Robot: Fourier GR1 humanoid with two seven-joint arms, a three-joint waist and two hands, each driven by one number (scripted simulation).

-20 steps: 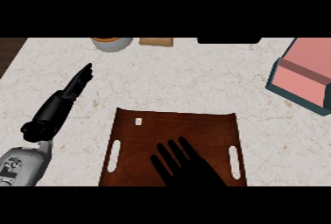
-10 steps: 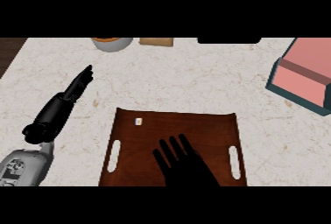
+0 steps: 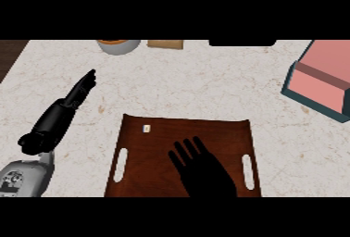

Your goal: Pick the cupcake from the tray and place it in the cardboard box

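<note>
Low in the frame, your right hand (image 3: 205,173) lies flat over the brown tray (image 3: 147,162), fingers straight and spread, likely hiding the cupcake, which you cannot see. At left, your left hand (image 3: 58,118) stretches straight over the surface (image 3: 205,83). The cardboard box (image 3: 321,78) sits upper right; a bowl (image 3: 117,45) upper left.

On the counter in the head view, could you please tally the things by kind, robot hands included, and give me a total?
Trays: 1, the brown tray, with a small white item on it too small to identify.
Boxes: 1, the pink box at the right edge.
Bowls: 1, the bowl at the far edge.
Blocks: 1, the tan block beside it.
Hands: 2, left hand and right hand.
Total: 7, counting the black object at the far edge, besides the small item.
</note>
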